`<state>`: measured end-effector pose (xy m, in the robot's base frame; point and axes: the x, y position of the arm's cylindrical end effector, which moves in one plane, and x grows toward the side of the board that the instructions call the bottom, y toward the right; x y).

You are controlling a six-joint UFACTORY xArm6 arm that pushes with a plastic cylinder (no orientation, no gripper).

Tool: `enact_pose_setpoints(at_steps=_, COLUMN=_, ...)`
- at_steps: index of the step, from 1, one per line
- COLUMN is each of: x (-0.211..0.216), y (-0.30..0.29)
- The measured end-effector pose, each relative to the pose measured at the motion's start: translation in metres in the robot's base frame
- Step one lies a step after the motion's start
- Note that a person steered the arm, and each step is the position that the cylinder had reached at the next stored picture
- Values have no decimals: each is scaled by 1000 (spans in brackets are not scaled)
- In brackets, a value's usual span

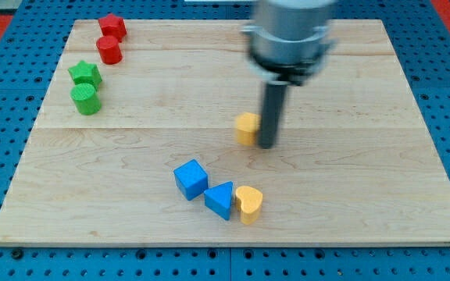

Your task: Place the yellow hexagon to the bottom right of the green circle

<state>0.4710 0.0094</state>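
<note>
The yellow hexagon (246, 128) lies near the middle of the wooden board (366, 187). My tip (266, 145) stands right against its right side, touching or nearly touching it. The green circle (86, 99), a short cylinder, sits far off at the view's left, well to the left of and a little above the hexagon. The rod and the arm's grey end hang down from the view's top and look slightly blurred.
A green star (84, 74) sits just above the green circle. A red star (112, 26) and a red cylinder (109, 50) stand at the top left. A blue cube (191, 179), a blue triangle (219, 200) and a yellow heart (248, 204) cluster below the hexagon.
</note>
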Motion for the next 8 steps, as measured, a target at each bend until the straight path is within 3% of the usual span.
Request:
enact_pose_setpoints(at_steps=1, x=-2, y=-49)
enact_pose_setpoints(at_steps=2, x=-3, y=0)
enact_pose_setpoints(at_steps=3, x=-38, y=13)
enact_pose_setpoints(at_steps=4, x=-59, y=-39)
enact_pose_setpoints(at_steps=5, x=-48, y=-100)
enact_pose_setpoints(at_steps=7, x=-30, y=-57)
enact_pose_setpoints(at_steps=8, x=-4, y=-88)
